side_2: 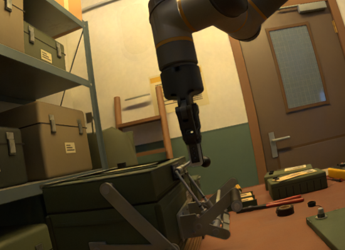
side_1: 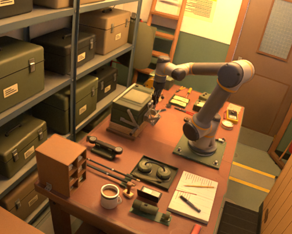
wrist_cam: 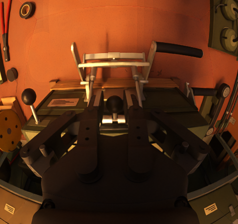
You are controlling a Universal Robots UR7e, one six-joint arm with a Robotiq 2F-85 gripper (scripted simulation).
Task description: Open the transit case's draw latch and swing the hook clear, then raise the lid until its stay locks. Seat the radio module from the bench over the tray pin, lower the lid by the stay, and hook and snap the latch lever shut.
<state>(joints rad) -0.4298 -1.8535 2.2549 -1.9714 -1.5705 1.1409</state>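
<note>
The transit case's (side_1: 132, 110) inside is hidden, since its lid (side_2: 113, 176) is down. Its draw latch (side_2: 207, 208) hangs open at the front, with the lever (wrist_cam: 178, 49) swung out and down. The wire hook (wrist_cam: 112, 64) leans against the case. A small black knob (wrist_cam: 114, 103) sticks out at the lid's front edge. My gripper (wrist_cam: 113, 103) points down over that edge with the knob between its fingers. The fingers are closing and hold nothing. Two green boxes (side_2: 294, 179) lie further along the bench; I cannot tell which is the radio module.
A steel shelf rack (side_1: 48, 72) loaded with cases lines the bench's left side. My arm's base (side_1: 200, 145) stands mid-bench. Pliers (side_2: 271, 204), a tape roll (side_2: 284, 210), a handset (side_1: 104, 147), headphones (side_1: 154, 171), a notepad (side_1: 193, 196) and a mug (side_1: 110, 196) lie about the bench.
</note>
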